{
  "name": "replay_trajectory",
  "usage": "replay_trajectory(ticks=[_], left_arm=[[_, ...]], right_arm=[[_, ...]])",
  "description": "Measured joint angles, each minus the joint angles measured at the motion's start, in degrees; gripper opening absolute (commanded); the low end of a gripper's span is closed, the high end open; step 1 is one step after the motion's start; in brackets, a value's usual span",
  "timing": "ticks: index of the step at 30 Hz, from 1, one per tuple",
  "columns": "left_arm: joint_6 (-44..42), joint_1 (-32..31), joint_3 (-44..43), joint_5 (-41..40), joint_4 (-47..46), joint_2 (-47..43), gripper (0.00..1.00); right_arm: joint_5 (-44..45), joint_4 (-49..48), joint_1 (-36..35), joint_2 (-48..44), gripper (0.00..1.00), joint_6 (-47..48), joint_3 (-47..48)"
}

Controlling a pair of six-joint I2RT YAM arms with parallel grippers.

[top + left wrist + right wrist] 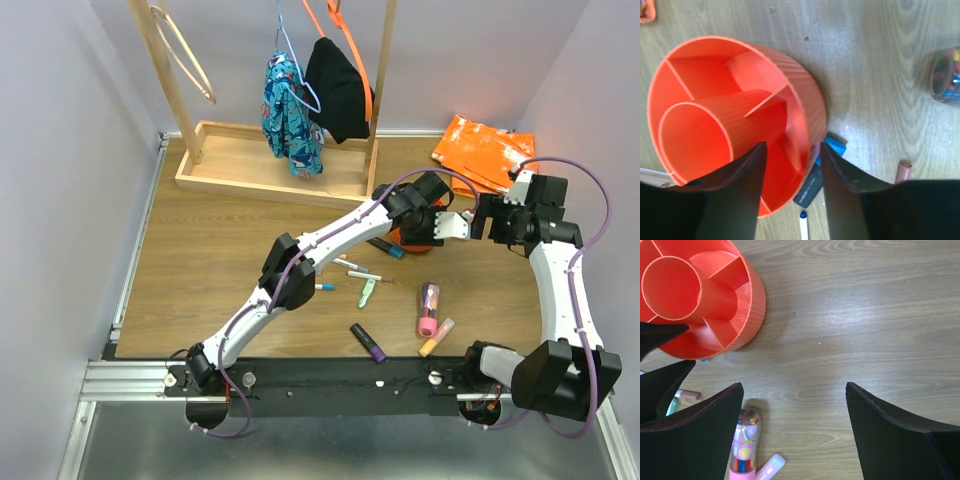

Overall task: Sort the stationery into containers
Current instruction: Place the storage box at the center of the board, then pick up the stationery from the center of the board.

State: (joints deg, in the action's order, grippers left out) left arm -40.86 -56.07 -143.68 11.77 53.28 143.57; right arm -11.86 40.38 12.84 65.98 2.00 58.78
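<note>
Orange cup (752,305): round, ribbed wall, central tube, radial dividers, upright on tabletop (220,250). Dark blue-capped marker (386,247) lies against its base. Thin pens (352,266), mint-green piece (367,292), pink highlighter (428,308) and purple highlighter (368,342) lie flat, scattered nearby.

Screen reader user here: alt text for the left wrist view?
The open left end effector straddles the rim of an orange divided cup, its visible compartments empty. A dark blue-capped marker lies beside the cup.
</note>
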Motion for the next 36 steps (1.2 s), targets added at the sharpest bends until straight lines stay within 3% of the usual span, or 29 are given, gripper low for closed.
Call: replay_trajectory(ticks=[5,7,8,12,16,18,22,24,29,31,36], left_arm=[[-0.11,0.02,-0.22,-1.01,-0.85,-0.44,0.67],[0.11,-0.04,1.09,-1.86,-1.88,-2.12,0.73],[0.42,-0.20,4.13,-2.43,-3.76,-4.83,0.83],[1.81,-0.94,11.54,-3.61,-6.23,-16.00,0.88],[5.51,-1.07,18.80,-4.92,-9.11,-29.16,0.92],[8.39,-1.05,25.38,-5.51,-11.02,-36.46,0.92],[15.82,-0.26,42.32,-6.43,-13.46,-49.81,0.93],[19.12,0.57,50.69,-6.45,-14.47,-54.55,0.99],[25.44,3.50,71.34,-6.45,-13.70,-64.06,0.99],[27.23,5.84,75.36,-5.90,-13.14,-66.49,0.99],[30.27,13.99,76.96,-4.00,-13.75,-71.01,0.99]], right_arm=[[-0.13,0.04,0.13,-0.02,0.92,-0.07,-0.02],[-0.92,0.09,0.13,-0.07,0.93,-0.46,-0.04],[-1.62,0.09,0.02,-0.11,0.93,-0.57,-0.13],[-6.49,0.55,-0.37,-0.28,0.95,0.20,-0.46],[-15.32,3.89,-0.37,-0.72,0.96,7.78,0.13],[-21.09,9.57,-0.37,-0.92,0.94,18.73,2.34],[-26.08,18.73,-0.48,-2.08,0.82,39.91,4.98],[-26.62,23.23,-0.55,-2.69,0.85,53.11,5.16],[-25.03,30.38,-1.22,-9.73,0.89,86.58,-1.90],[-24.00,31.87,-1.27,-14.84,0.89,95.51,-6.32],[-23.28,35.71,-2.12,-23.28,0.91,106.42,-14.29]])
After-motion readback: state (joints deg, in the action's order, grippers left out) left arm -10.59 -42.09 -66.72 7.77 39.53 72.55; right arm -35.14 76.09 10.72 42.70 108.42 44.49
